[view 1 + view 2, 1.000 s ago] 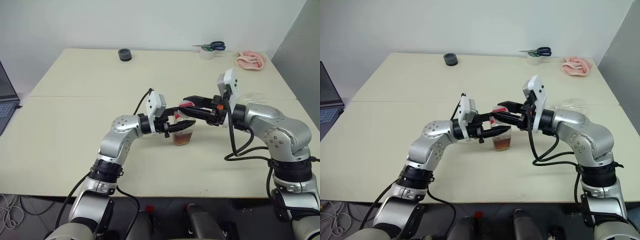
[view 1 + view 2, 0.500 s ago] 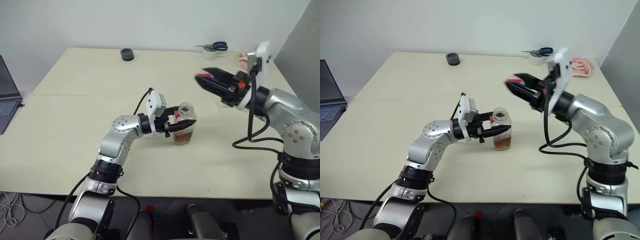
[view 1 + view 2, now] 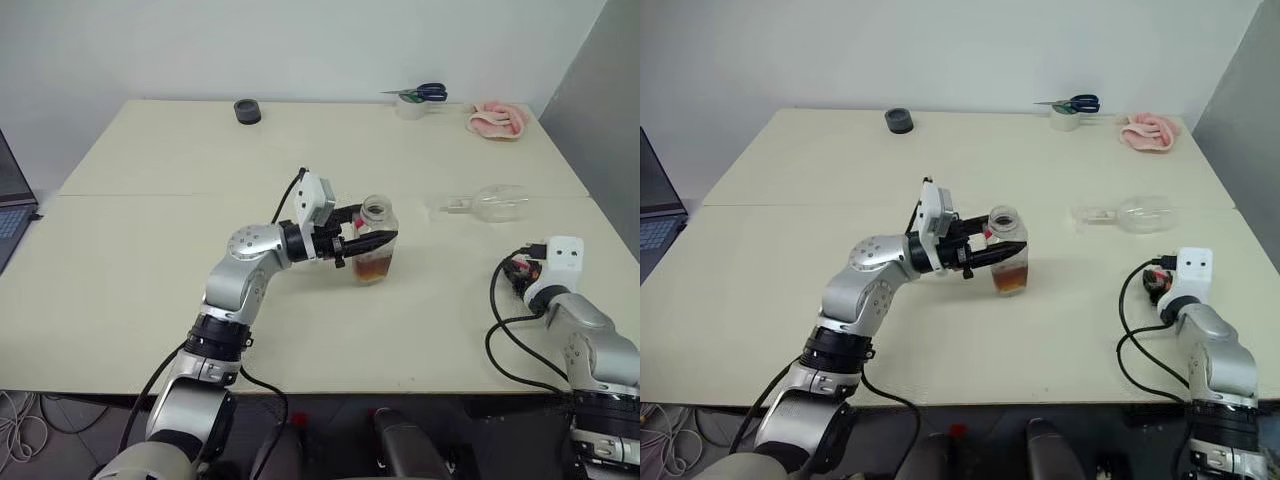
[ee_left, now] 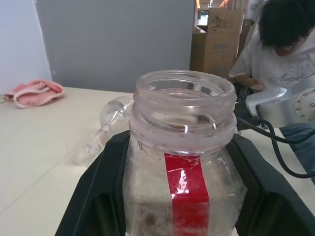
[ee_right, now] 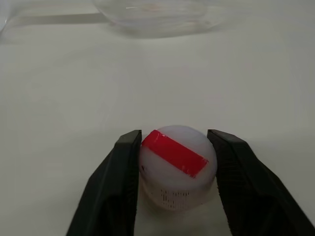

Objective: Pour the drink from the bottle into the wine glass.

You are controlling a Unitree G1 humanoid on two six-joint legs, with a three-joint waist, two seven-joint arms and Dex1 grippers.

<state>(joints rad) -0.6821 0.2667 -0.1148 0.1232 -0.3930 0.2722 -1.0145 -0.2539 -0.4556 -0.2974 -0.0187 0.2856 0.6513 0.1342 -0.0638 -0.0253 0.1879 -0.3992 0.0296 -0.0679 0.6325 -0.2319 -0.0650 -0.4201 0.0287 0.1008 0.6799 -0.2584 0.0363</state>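
Since a second ago the right gripper [image 5: 172, 162] has swung away from the bottle's mouth, out to the right and down to the near right part of the table [image 3: 150, 300], taking the cap [image 5: 176, 166] with it. That cap, white with a red strip across its top, now sits between the two black fingers [image 5: 118, 182] just over or on the tabletop; the fingers stand right beside its sides, and whether they press it or have let go I cannot tell. The left gripper [image 3: 375, 240] has kept its place near the middle of the table, its fingers closed round the bottle [image 3: 374, 238] below the neck, one on either side. The bottle stands upright with its wide mouth open, its red label strip [image 4: 186, 189] facing the left wrist camera. A small amount of the drink [image 3: 372, 269], reddish brown, lies in the bottom of the bottle. Farther back and to the right, well apart from the bottle, the wine glass [image 3: 490, 203] lies on its side on the table, with its bowl toward the right and its stem and foot toward the left. At the far edge lie a black round thing [image 3: 247, 111] on the left, a roll of tape [image 3: 408, 106] with scissors [image 3: 425, 92] on it, and a pink cloth [image 3: 497, 119] on the right. To the right of the table a person [image 4: 280, 59] sits.
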